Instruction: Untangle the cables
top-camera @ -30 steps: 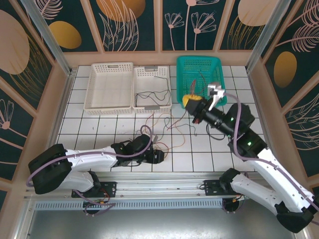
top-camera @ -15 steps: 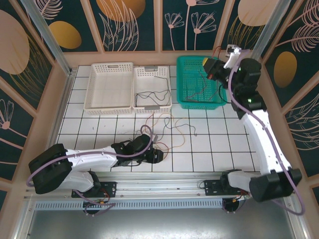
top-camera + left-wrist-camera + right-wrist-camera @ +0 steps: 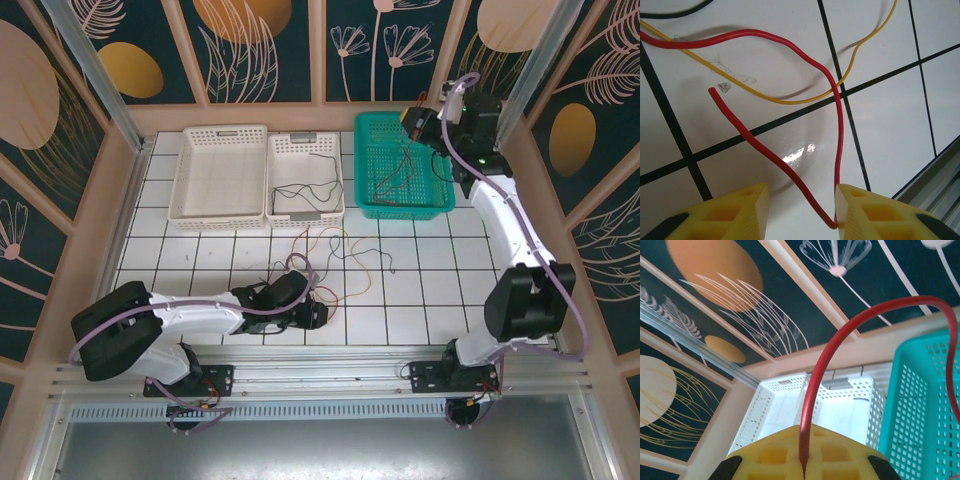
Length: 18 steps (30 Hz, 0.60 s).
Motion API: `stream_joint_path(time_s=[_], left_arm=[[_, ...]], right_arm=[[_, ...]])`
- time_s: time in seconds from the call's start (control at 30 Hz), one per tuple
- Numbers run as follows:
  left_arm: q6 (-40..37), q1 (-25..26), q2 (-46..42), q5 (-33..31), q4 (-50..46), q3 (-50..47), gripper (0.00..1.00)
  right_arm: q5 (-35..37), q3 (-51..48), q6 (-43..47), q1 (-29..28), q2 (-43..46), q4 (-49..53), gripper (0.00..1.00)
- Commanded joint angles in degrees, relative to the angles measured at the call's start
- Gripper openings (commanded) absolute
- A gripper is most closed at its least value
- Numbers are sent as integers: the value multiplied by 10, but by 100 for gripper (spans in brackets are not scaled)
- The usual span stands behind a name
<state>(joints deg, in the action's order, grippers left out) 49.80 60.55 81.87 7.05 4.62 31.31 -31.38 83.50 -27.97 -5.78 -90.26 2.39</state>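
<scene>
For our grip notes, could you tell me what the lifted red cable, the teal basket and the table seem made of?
The red cable: probably plastic-sheathed wire; smooth glossy skin, bending in a soft arc. The teal basket: moulded plastic, given its regular perforated walls. The table: glossy white tiles or tile-printed laminate; it mirrors a light.

The right gripper [image 3: 420, 118] swings from the near edge of the green basket [image 3: 385, 212] up to its far right corner, lifting a red cable [image 3: 812, 390]. The left gripper [image 3: 802, 212] narrows its jaws around a second red cable [image 3: 839, 130].
</scene>
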Motion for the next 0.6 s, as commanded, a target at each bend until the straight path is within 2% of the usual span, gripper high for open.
stream_joint_path(time_s=[0.0,0.33,0.43,0.57], left_arm=[[2,5,14,0,25,19,37],[2,10,22,-9,32,27,9],[3,11,14,-12,31,27,1],[1,13,-10,-20,17,32,0]], right_arm=[[3,-9,-17,-5,-45,12,0],[36,38,3,-35,-167,138,0],[38,31,-1,-35,-176,142,11],[37,44,2,-35,-190,164,23]])
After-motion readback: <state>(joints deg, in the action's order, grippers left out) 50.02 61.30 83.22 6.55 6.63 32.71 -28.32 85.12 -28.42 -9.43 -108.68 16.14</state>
